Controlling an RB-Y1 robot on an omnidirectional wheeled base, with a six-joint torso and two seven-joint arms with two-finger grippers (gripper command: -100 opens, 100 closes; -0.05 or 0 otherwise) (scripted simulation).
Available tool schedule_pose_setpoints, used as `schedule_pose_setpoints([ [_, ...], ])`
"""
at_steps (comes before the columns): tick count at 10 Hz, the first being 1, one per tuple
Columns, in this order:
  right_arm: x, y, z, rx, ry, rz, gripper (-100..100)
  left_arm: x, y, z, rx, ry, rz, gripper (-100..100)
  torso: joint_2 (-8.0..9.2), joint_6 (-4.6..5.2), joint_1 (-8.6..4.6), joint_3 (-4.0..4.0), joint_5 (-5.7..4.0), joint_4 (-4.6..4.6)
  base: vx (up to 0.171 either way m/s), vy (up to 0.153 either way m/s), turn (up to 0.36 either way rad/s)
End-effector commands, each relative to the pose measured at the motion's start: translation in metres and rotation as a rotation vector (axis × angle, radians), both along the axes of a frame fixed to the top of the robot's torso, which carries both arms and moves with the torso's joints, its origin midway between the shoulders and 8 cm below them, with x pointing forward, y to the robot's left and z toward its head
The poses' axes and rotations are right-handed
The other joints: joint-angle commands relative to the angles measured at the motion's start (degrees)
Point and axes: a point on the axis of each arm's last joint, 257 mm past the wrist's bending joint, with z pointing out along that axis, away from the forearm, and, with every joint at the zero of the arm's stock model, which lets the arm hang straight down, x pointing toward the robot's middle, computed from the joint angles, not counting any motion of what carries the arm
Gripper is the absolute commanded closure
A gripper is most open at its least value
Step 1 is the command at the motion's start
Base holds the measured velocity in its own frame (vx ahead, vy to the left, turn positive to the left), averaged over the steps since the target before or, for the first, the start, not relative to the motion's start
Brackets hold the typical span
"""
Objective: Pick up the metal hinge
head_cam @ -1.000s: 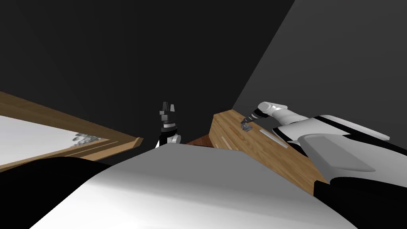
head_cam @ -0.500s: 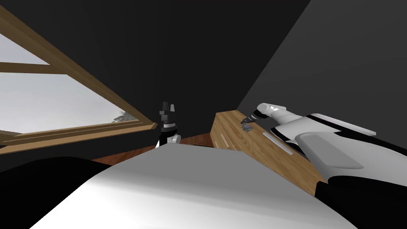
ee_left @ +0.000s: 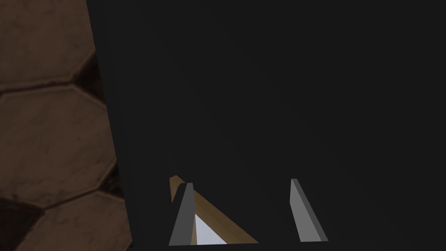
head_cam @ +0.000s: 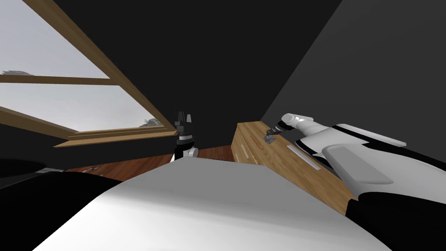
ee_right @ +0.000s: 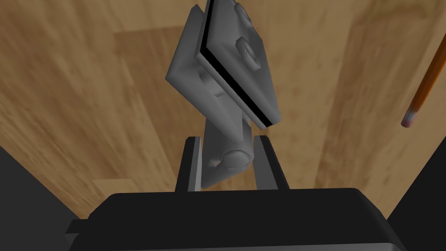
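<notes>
Right gripper (ee_right: pixel 226 141) clamped on the grey hinge (ee_right: pixel 226 83), knuckle between its fingers, over the wooden top (ee_right: pixel 78 87) (pencil (ee_right: pixel 424 87) lies near). Grasp looks made; the lift clear seems left to do. Left gripper (ee_left: pixel 241 183) spread apart, empty.

A dark-walled room of a house: wood-framed window (head_cam: pixel 52 104), reddish plank floor (head_cam: pixel 135 164), wooden worktop (head_cam: pixel 278 163) with a pencil (ee_right: pixel 425 83).
</notes>
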Motion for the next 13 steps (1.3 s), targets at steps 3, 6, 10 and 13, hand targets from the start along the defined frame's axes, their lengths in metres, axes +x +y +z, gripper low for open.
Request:
schedule_pose_setpoints([
  [3, 0.0, 0.0, 0.0, 0.0, 0.0, -0.001, 100, 0.0, 0.0, 0.0, 0.0, 0.0, 0.0, 0, -0.08, -0.02, 0.04, -0.05, 0.02, -0.02, 0.0, 0.0, 0.0],
  [6, 0.0, 0.004, 0.002, 0.002, 0.004, 0.048, 100, 0.0, 0.0, 0.0, 0.0, 0.0, 0.0, 0, -0.19, 0.13, 0.12, -0.1, 0.07, -0.03, 0.07, 0.041, -0.204],
  [10, 0.0, 0.011, 0.008, 0.005, 0.008, 0.148, 100, 0.0, 0.0, 0.0, 0.0, 0.0, 0.0, 0, -0.71, -0.06, 0.64, -0.4, 0.19, -0.14, 0.166, 0.132, -0.28],
  [13, 0.0, 0.016, 0.015, 0.003, 0.007, 0.246, 100, 0.0, 0.0, 0.0, 0.0, 0.0, 0.0, 0, -0.63, -0.02, 0.38, -0.35, 0.14, -0.12, 0.133, 0.108, -0.283],
])
